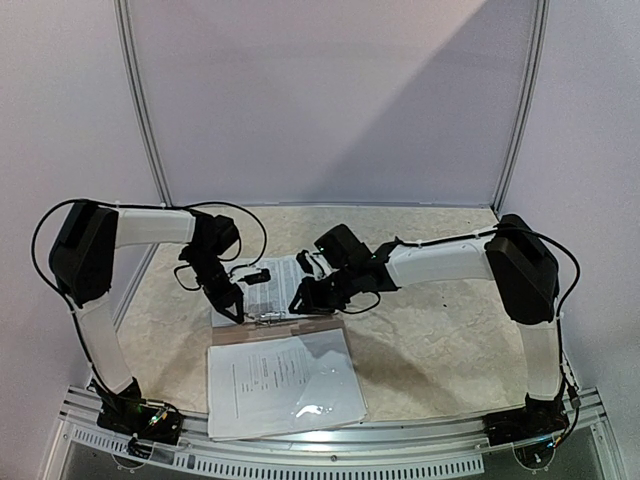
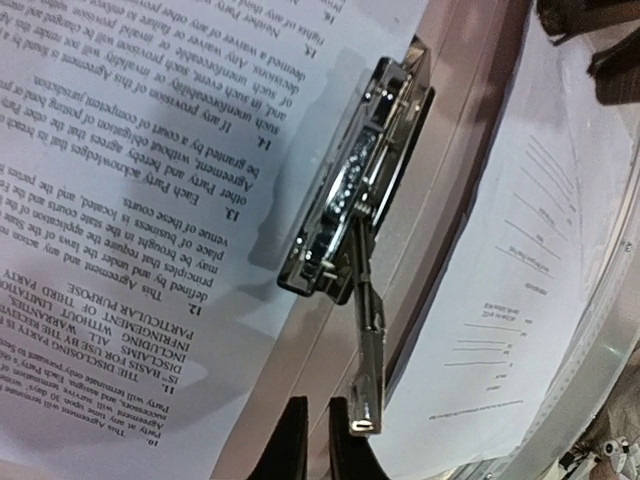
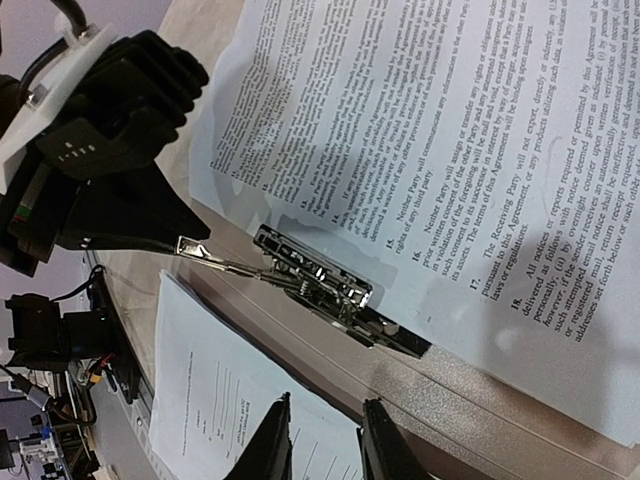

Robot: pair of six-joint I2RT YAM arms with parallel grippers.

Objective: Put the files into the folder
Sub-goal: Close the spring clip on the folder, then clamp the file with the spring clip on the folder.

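Nearest, glossy clear-sleeved sheets (image 1: 285, 385) lie flat at the near edge of the open taupe folder (image 1: 310, 327). On its smooth spine band sits a shiny metal clip (image 2: 355, 190), whose thin lever (image 2: 370, 350) the left gripper (image 2: 318, 420) pinches at the tip, while the right gripper (image 3: 327, 405) hangs slightly parted and empty. Beyond, a matte, densely printed sheet (image 3: 470, 150) lies against the clip.

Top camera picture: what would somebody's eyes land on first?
Probably the two arms, left gripper and right gripper, leaning in together over the open folder mid-table. Then the shiny metal clip on the folder, its thin lever sticking out to the left gripper's tip. Nearest the bases, sheets in a glossy sleeve catch the light.
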